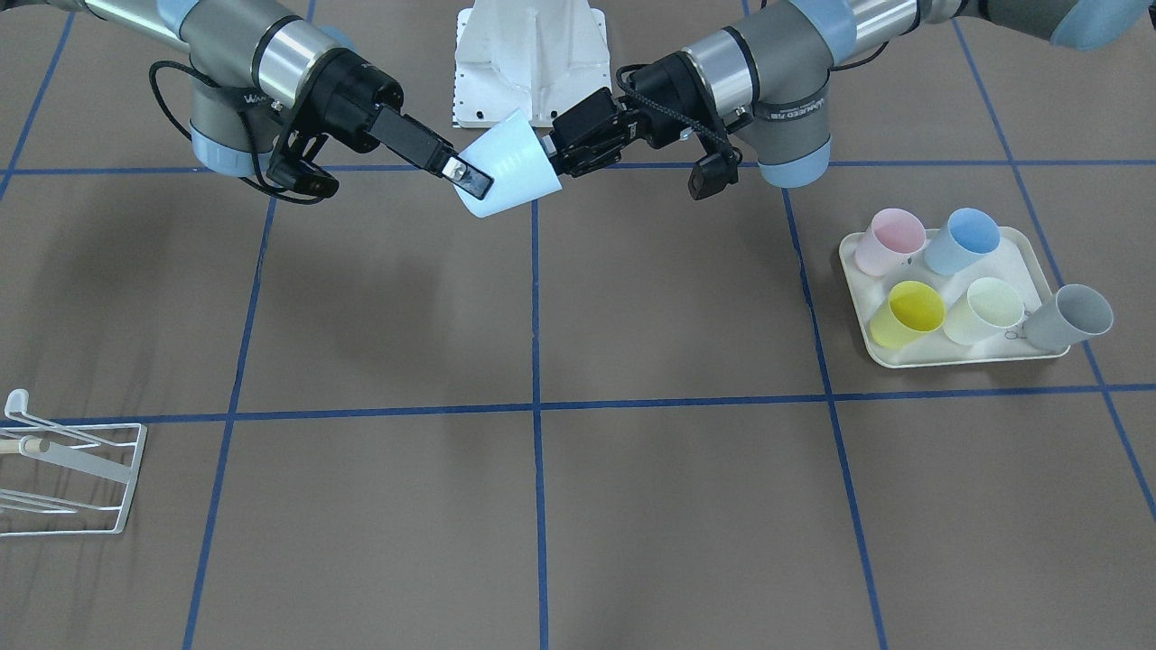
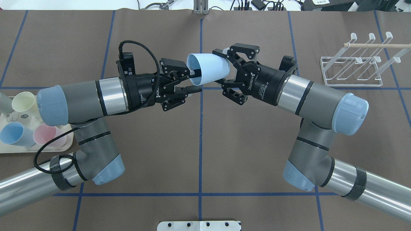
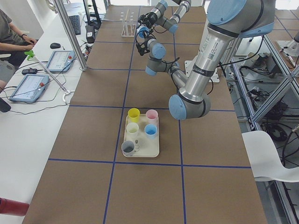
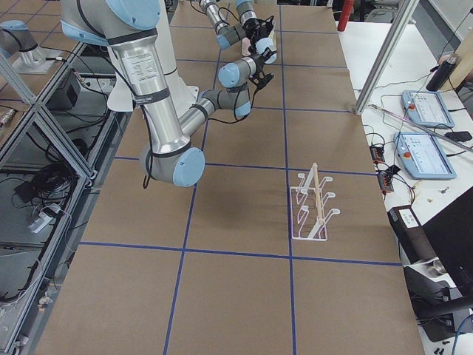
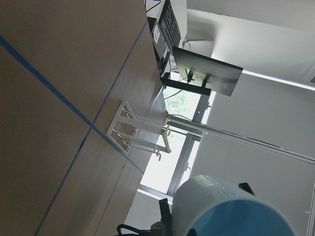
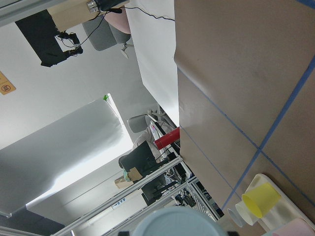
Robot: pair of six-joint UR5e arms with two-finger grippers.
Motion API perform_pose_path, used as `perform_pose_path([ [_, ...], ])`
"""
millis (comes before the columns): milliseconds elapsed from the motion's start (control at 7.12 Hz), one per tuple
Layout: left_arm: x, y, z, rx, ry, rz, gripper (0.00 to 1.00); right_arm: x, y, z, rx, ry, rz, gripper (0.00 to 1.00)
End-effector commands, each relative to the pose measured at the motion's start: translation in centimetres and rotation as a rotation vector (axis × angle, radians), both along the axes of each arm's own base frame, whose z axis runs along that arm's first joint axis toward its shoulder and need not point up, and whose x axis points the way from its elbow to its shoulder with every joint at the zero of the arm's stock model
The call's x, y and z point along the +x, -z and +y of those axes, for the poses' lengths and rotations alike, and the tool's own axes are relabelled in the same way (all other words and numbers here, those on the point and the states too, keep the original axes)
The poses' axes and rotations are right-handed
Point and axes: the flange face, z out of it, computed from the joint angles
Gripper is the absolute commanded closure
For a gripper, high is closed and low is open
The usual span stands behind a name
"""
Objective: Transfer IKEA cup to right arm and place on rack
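The IKEA cup (image 1: 510, 167), pale blue, hangs on its side in mid-air above the table's centre line (image 2: 210, 70). My left gripper (image 2: 196, 79) is opening at the cup's rim, one finger inside the mouth and one outside (image 1: 553, 158). My right gripper (image 2: 223, 68) is closed on the cup, its jaws on either side of the cup's base (image 1: 477, 173). The cup also shows in the left wrist view (image 5: 231, 206) and in the right wrist view (image 6: 177, 223). The white wire rack (image 2: 353, 70) with its wooden peg stands on the robot's right (image 1: 81, 469), a good way from the cup.
A cream tray (image 1: 975, 361) on the robot's left holds pink, blue, yellow and pale green cups, with a grey cup (image 1: 1070, 316) at its edge. In the overhead view the tray (image 2: 6, 149) lies under the left arm. The robot's base plate (image 1: 528, 63) is behind the grippers.
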Motion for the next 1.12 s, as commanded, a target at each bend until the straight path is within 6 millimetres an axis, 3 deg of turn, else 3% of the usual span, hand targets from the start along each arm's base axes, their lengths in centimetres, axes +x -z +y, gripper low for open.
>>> perform_pose_path([
  [0, -0.9, -1.5, -0.1, -0.014, 0.01, -0.026, 0.01, 1.3, -2.0, -0.5, -0.006, -0.017, 0.035, 1.0],
  [281, -1.8, -2.5, -0.8, -0.022, 0.029, -0.04, 0.01, 6.7, -9.1, -1.1, 0.053, -0.082, 0.235, 1.0],
  [562, -1.4, -3.0, -1.1, 0.033, 0.073, -0.113, 0.01, 14.3, -16.9, -4.4, 0.205, -0.141, 0.578, 1.0],
  [702, -1.1, -3.2, -1.3, 0.057, 0.089, -0.146, 0.01, 17.8, -19.4, -6.7, 0.25, -0.178, 0.789, 1.0],
  [983, -0.3, -3.2, -1.2, 0.053, 0.086, -0.183, 0.01, 21.9, -23.9, -8.1, 0.345, -0.232, 1.151, 1.0],
])
